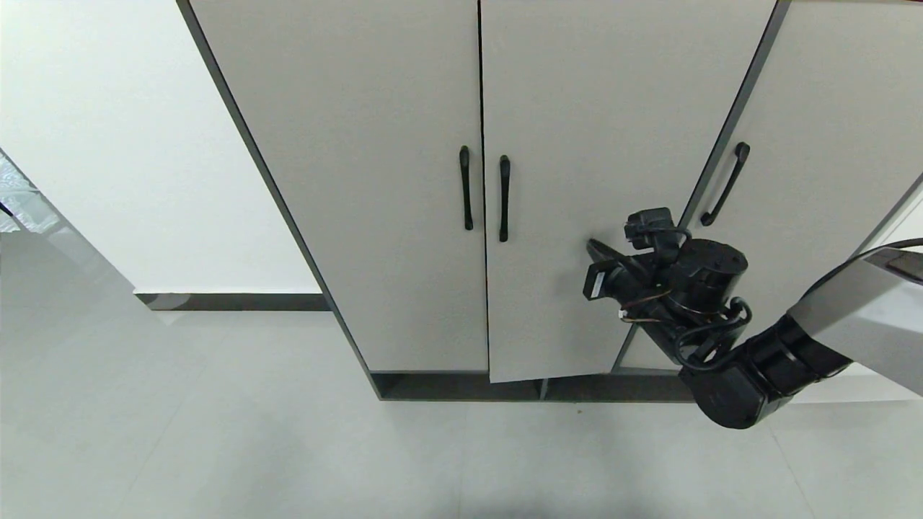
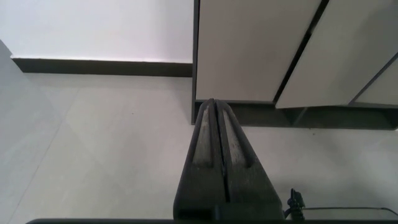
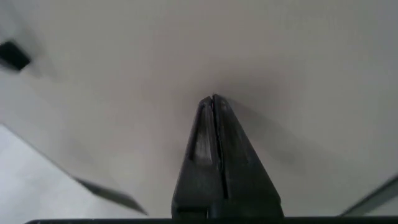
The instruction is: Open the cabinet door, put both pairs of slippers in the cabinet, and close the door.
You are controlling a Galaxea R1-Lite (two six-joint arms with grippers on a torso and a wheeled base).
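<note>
Right claw (image 3: 213,99), pinched closed and empty, tip against the cabinet door (image 3: 292,56); my left claw (image 2: 214,102) closed, empty, above the floor (image 2: 93,137).

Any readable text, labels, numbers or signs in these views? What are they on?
None readable.
Doors and handles: plain, no print.
White patch behind the right gripper: too small to read.
</note>
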